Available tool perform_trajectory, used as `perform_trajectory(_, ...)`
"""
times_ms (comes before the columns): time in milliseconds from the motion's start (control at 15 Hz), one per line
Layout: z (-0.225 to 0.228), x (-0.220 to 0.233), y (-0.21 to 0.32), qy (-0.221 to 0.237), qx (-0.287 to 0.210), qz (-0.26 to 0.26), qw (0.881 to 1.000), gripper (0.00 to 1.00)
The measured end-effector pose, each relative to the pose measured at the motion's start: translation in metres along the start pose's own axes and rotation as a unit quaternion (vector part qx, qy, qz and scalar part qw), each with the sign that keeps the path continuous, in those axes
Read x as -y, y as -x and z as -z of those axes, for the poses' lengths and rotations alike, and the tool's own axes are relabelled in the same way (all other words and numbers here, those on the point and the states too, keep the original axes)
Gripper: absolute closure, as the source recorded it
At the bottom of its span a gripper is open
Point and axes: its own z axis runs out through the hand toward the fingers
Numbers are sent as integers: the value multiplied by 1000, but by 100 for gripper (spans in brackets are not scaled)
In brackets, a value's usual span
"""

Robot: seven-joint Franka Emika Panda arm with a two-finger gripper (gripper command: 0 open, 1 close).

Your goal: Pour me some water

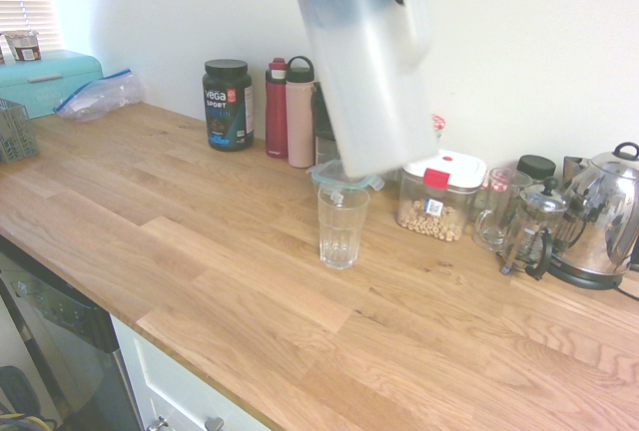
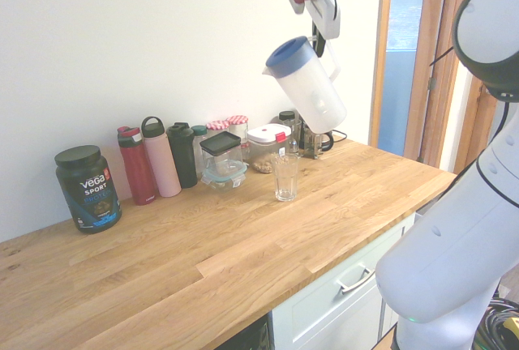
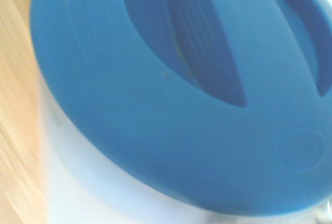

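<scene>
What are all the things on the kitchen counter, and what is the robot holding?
jug: one, frosted white with blue lid, held tilted in the air above the glass
drinking glass: one, clear, mid-counter
Vega tub: one, black, by the wall
bottles: four, red, pink, dark green and teal-capped, beside the tub
food containers: three, clear, behind the glass
French press: one, glass, beside the kettle
kettle: one, steel, far end
bread box: one, turquoise, other end
end effector: one, white, shut on the jug's handle
</scene>
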Motion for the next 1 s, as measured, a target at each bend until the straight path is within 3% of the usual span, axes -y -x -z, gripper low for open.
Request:
perform_trajectory(267,19,91,-27,-62,-9,-103,993,100)
perform_trajectory(533,-4,181,-25,-102,-30,-203,973,100)
perform_trajectory(1000,-61,311,24,-121,-155,-307,931,100)
